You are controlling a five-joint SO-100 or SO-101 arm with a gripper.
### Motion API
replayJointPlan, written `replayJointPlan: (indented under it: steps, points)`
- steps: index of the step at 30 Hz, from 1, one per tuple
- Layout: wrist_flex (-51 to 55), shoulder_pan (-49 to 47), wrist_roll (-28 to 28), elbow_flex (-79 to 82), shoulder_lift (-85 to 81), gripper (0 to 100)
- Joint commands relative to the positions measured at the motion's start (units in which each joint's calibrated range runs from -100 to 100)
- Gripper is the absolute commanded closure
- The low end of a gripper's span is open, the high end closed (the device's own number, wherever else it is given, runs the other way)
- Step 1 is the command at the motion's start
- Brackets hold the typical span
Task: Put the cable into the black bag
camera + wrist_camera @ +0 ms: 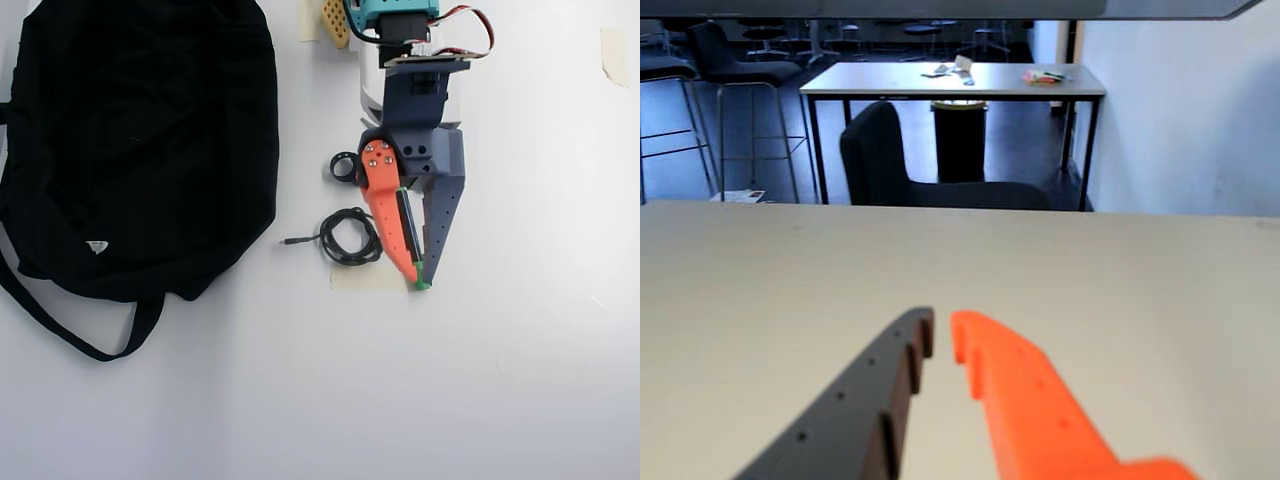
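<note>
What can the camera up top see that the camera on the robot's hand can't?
Only the overhead view shows the black bag, the cable coiled beside the gripper, a small black ring and the arm's body. Only the wrist view shows the room beyond: a far table, a dark chair and a black bin. Both show the gripper, nearly closed and empty, and the white tabletop.
</note>
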Motion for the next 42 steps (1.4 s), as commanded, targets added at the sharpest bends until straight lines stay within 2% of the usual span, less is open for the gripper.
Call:
replayJointPlan:
  steps: [1, 33, 36, 42]
  points:
    - [-1.06, -0.13, 0.28, -2.01, -1.62, 98]
    - [0.24, -1.85, -0.19, -0.84, -1.78, 98]
    - [4.54, -1.4, -0.19, -1.47, -1.78, 98]
    - [22.2, -1.18, 0.07, -6.14, -1.78, 98]
